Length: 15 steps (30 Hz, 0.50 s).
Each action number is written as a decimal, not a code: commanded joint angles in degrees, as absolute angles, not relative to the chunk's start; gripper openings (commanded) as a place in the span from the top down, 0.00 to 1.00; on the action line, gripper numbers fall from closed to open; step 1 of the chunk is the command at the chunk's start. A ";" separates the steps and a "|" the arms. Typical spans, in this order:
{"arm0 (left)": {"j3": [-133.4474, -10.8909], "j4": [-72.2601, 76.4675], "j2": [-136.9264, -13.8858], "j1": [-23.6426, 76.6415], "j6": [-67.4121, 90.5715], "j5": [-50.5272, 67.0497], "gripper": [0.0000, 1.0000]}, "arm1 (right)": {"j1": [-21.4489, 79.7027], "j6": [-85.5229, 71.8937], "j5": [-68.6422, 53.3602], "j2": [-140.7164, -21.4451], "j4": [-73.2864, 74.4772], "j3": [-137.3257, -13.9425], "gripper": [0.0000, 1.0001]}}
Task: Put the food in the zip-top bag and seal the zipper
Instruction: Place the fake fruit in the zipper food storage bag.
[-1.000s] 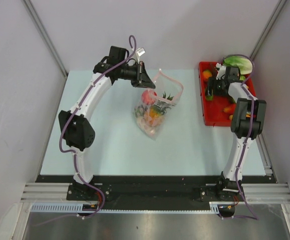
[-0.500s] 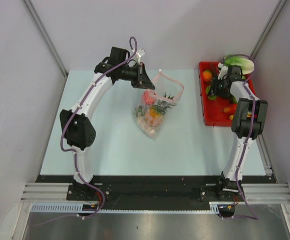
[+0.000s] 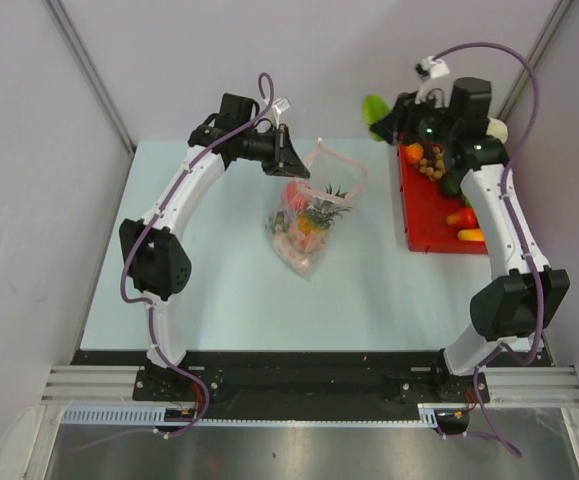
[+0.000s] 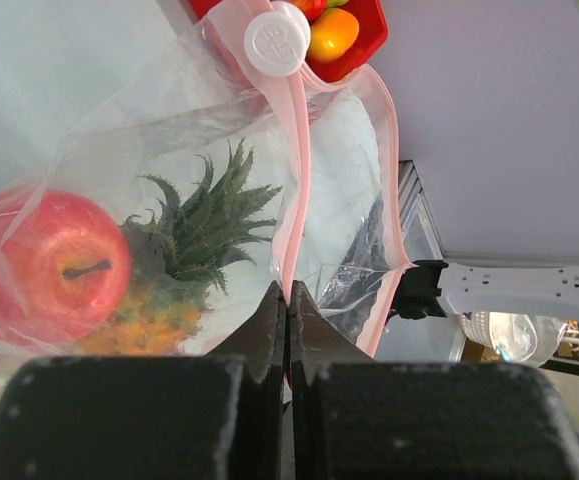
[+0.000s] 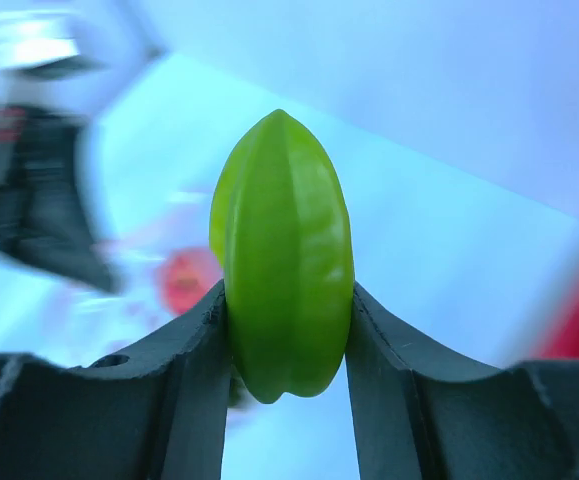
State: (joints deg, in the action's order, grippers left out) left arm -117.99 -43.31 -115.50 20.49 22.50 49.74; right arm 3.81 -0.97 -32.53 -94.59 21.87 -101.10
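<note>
The green fruit [image 5: 284, 255] is being clamped in the right gripper [image 5: 286, 305], held up near the red tray's [image 3: 424, 226] far left corner. The zip-top bag [image 3: 307, 225], mid-table, is being pinched by its zipper [image 4: 296, 150] in the closed left gripper [image 4: 287, 300]. Everything behind the fruit is blurred.

The pincer [image 5: 287, 300] grips a green fruit [image 5: 284, 250] between its two dark fingers [image 5: 194, 375], one pressing each side. The fruit stands upright, ridged and glossy, pointed end up, its upper part rising above the fingertips. Behind and left of the pincer are a blurred red blob [image 5: 191, 280] and a dark shape [image 5: 29, 200].
</note>
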 commanded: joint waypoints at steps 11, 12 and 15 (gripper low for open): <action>-118.92 -40.60 -111.09 20.66 22.94 51.59 1.00 | 18.72 -3.17 -37.09 -92.55 19.14 -88.77 0.64; -118.92 -40.69 -110.92 20.65 22.85 51.59 1.00 | 19.24 -1.95 -37.26 -92.55 19.86 -88.60 0.64; -118.65 -40.96 -110.65 20.74 22.50 51.50 1.00 | 21.35 1.65 -37.09 -92.90 23.02 -88.94 0.63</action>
State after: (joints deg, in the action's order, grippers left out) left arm -117.97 -42.46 -115.02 20.51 22.59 49.84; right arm 18.83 -2.96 -36.40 -93.58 21.54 -87.94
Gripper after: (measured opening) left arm 0.006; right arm 0.469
